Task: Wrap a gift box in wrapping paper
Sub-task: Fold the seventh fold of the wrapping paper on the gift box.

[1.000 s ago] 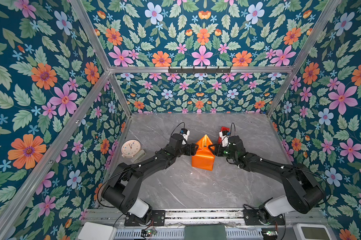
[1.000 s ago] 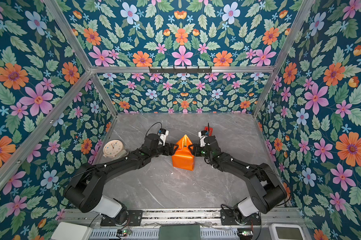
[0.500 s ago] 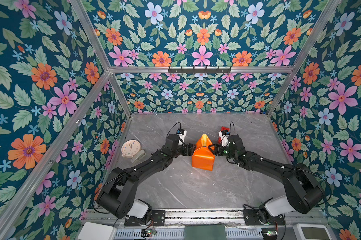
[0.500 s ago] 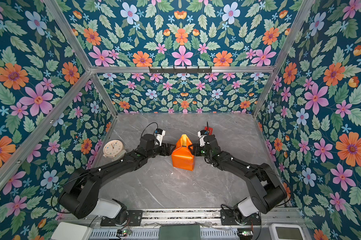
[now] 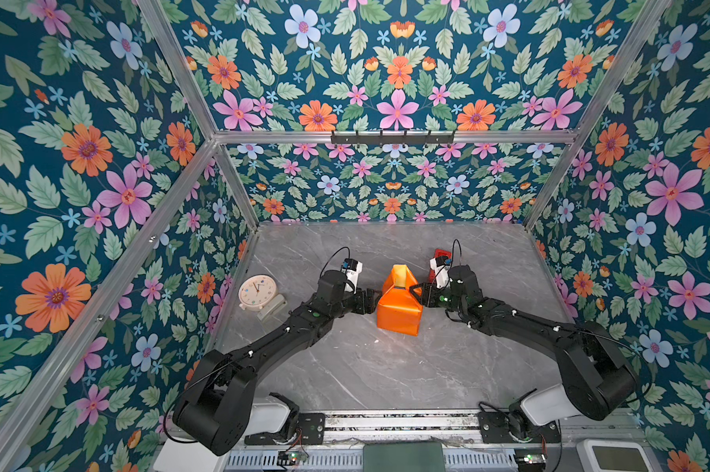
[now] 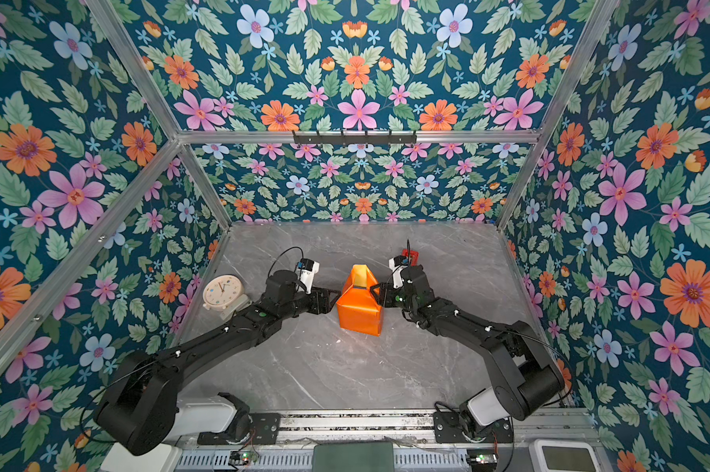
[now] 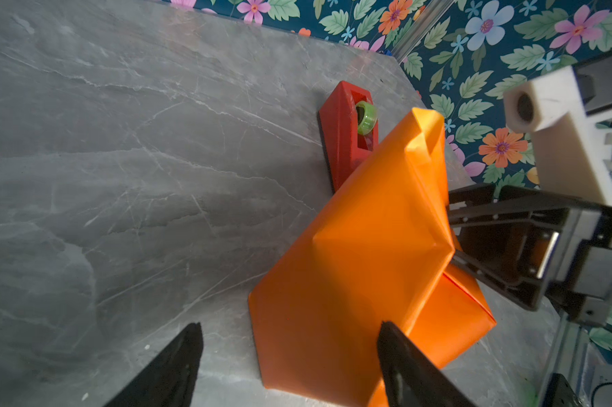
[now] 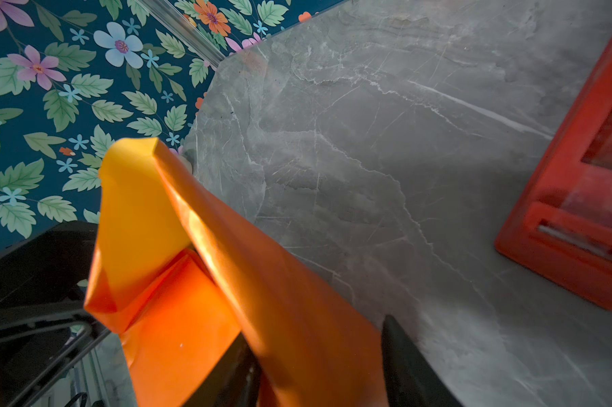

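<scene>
Package: wrapping paper (image 5: 398,310) is covering the box; far flap is standing open.
Right end effector (image 5: 418,295): pinching the papered edge, probably steadying it.
Left end effector (image 5: 371,297): standing spread beside the paper, gripping nothing, likely poised for folding.

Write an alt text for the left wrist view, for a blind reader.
An orange wrapping paper parcel lies on a grey table, one flap raised. The open left gripper frames its near corner; the right gripper straddles its far edge. A red tape dispenser lies behind.
</scene>
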Available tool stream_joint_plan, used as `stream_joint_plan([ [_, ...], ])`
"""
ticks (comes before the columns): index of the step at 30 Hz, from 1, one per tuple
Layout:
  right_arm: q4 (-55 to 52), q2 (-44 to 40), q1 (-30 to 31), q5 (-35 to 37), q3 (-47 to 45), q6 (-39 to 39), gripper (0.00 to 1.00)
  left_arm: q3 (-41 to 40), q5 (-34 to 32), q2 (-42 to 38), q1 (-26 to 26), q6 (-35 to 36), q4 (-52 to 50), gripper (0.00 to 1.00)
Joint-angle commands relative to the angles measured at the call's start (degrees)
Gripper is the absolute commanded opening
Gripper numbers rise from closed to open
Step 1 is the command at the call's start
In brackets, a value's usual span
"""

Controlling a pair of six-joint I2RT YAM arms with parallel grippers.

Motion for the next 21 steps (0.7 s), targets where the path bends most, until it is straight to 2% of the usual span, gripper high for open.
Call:
stream_joint_plan([
  [1,-7.38,0.16,0.12,-0.08,-0.62,-1.53,0.53,0.18,1.77,0.86,0.04,0.08,-0.03,0.8],
  [7,-7.47,-0.13,0.13,0.02,-0.88,-1.57,0.53,2.24,3.64,4.24,0.04,0.1,1.12,0.78],
  [21,-6.72,-0.04,0.12,-0.73,-1.06,-2.27,0.53,7.74,3.49,11.98,0.08,2.64,0.98,0.79],
])
